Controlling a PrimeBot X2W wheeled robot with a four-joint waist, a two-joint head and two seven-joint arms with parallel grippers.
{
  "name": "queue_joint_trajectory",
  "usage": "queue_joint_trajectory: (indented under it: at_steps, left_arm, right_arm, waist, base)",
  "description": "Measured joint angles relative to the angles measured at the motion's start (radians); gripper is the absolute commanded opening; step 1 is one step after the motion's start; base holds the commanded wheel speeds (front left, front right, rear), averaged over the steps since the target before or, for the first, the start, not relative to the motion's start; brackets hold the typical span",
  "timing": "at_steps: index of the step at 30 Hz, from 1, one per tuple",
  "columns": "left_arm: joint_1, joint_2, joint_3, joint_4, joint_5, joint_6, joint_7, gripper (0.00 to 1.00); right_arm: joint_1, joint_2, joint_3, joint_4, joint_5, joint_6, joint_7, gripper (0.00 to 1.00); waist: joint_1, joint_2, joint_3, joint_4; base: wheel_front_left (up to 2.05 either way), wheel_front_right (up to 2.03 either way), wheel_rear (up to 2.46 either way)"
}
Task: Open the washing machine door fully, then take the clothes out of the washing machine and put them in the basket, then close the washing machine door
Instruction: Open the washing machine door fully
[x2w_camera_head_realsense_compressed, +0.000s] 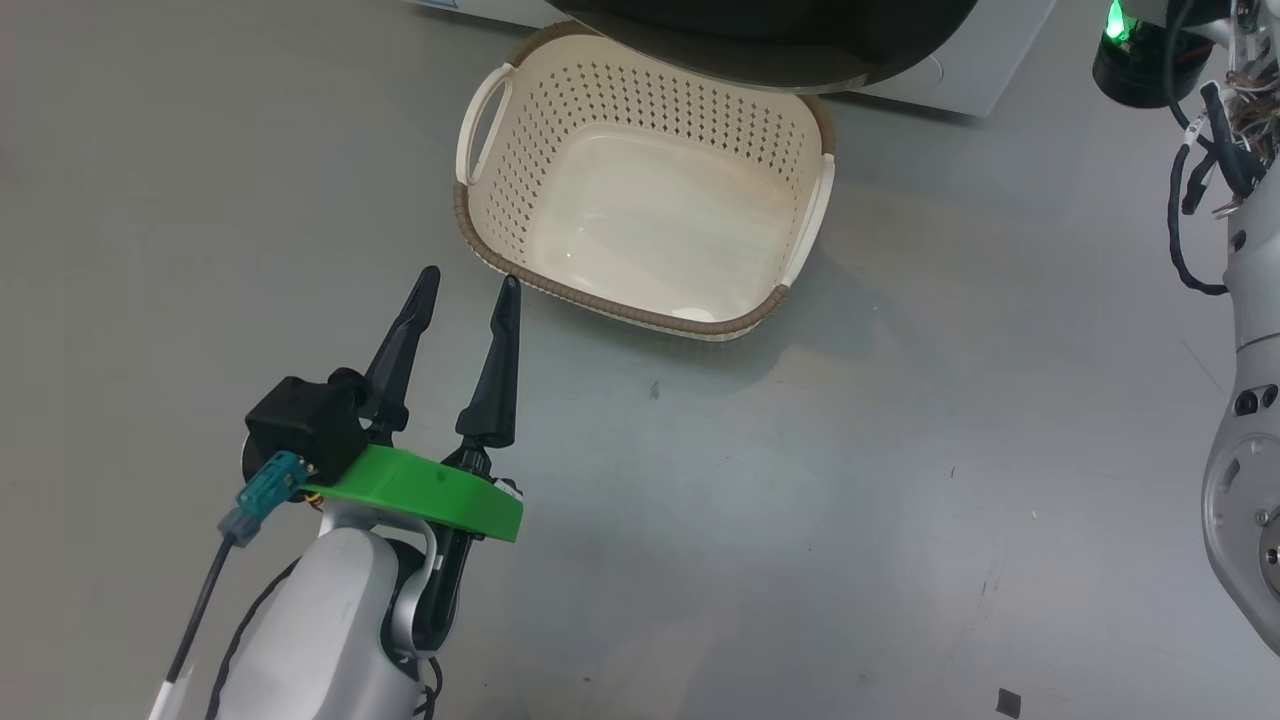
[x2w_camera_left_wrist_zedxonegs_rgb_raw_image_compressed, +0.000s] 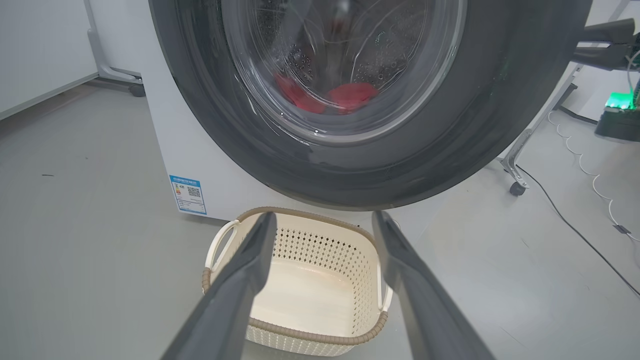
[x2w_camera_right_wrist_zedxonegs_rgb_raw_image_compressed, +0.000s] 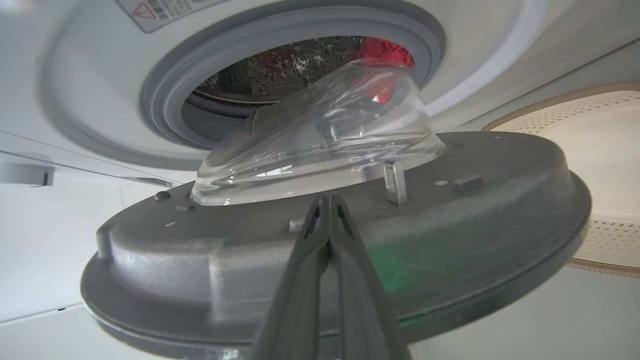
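White washing machine (x2w_camera_left_wrist_zedxonegs_rgb_raw_image_compressed: 170, 150) fills the 12 o'clock half of the left wrist view. Its grey rubber-rimmed mouth (x2w_camera_right_wrist_zedxonegs_rgb_raw_image_compressed: 165, 95) sits at 11 o'clock in the right wrist view.

Washing machine door (x2w_camera_left_wrist_zedxonegs_rgb_raw_image_compressed: 350, 170) is swung partly off the mouth. The glossy black ring faces the left wrist camera. Its grey inner face (x2w_camera_right_wrist_zedxonegs_rgb_raw_image_compressed: 225, 260) and clear glass bowl (x2w_camera_right_wrist_zedxonegs_rgb_raw_image_compressed: 320, 135) face the right wrist camera. In the head view the door's dark edge (x2w_camera_head_realsense_compressed: 760, 40) hangs over the basket's far rim at 12 o'clock.

Basket (x2w_camera_head_realsense_compressed: 640, 110) is cream with a brown rim and stands upright on the grey floor (x2w_camera_head_realsense_compressed: 900, 450), just in front of the machine, nothing in it. It is at 6 o'clock in the left wrist view (x2w_camera_left_wrist_zedxonegs_rgb_raw_image_compressed: 325, 245) and at 3 o'clock in the right wrist view (x2w_camera_right_wrist_zedxonegs_rgb_raw_image_compressed: 600, 125).

Left gripper (x2w_camera_head_realsense_compressed: 470, 278) is at 7 o'clock in the head view. Fingers are spread apart and hold nothing, tips just beside the basket's near rim. Touching or not, cannot tell.

Right gripper (x2w_camera_right_wrist_zedxonegs_rgb_raw_image_compressed: 325, 197) has its fingers pressed together with nothing between them. Its tips sit over the door's inner face near the glass, contact unclear. The right forearm (x2w_camera_head_realsense_compressed: 1240, 450) is at 3 o'clock in the head view.

Clothes (x2w_camera_left_wrist_zedxonegs_rgb_raw_image_compressed: 350, 95) are red, low in the drum behind the glass. They are also at 1 o'clock inside the mouth (x2w_camera_right_wrist_zedxonegs_rgb_raw_image_compressed: 385, 50).

Blue sticker (x2w_camera_left_wrist_zedxonegs_rgb_raw_image_compressed: 188, 195) is on the machine's front at 8 o'clock.
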Motion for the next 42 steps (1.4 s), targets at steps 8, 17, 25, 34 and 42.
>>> queue_joint_trajectory:
  at_steps: [8,17,25,34,42]
  left_arm:
    - [0.02,0.0,0.003,0.005,0.007,0.0,0.0,1.0]
    - [0.027,0.001,0.029,0.01,0.029,0.0,0.0,1.0]
    - [0.06,0.001,0.04,0.021,0.035,0.0,0.0,1.0]
    - [0.097,0.003,0.062,0.029,0.043,0.0,0.0,1.0]
    - [0.118,0.005,0.108,0.028,0.062,0.002,0.0,1.0]
  right_arm:
    - [0.024,-0.017,0.016,-0.05,-0.067,0.108,-0.109,0.0]
    - [0.115,-0.077,0.151,-0.082,-0.258,0.22,-0.209,0.0]
    - [0.217,-0.113,0.21,-0.144,-0.358,0.235,-0.34,0.0]
    - [0.37,-0.174,0.382,-0.297,-0.546,0.235,-0.533,0.0]
    - [0.537,-0.228,0.455,-0.383,-0.665,0.235,-0.712,0.0]
  waist:
    - [0.0,0.0,-0.017,-0.006]
    - [0.0,0.0,-0.056,-0.03]
    - [0.0,0.0,-0.107,-0.061]
    - [0.0,0.0,-0.176,-0.097]
    - [0.0,0.0,-0.228,-0.128]
  base:
    - [0.0,0.0,0.0]
    - [0.0,0.0,0.0]
    - [0.0,0.0,0.0]
    - [0.0,0.0,0.0]
    - [0.0,0.0,0.0]
